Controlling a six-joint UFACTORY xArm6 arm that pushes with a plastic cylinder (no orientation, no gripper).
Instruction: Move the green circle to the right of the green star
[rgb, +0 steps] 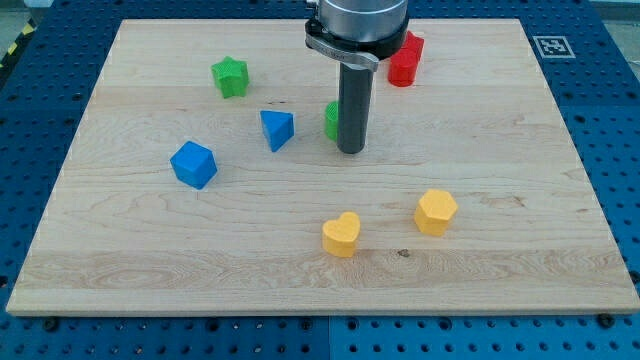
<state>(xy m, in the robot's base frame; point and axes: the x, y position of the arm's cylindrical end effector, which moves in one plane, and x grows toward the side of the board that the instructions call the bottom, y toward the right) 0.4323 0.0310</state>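
Note:
The green circle sits near the board's middle top, mostly hidden behind my rod; only its left edge shows. My tip rests on the board just right of and slightly below it, touching or nearly touching it. The green star lies further to the view's upper left, apart from the circle.
A blue triangular block lies between star and circle. A blue cube is at the left. A red block is at the top, right of the arm. A yellow heart and a yellow hexagon lie below. The wooden board has blue table around it.

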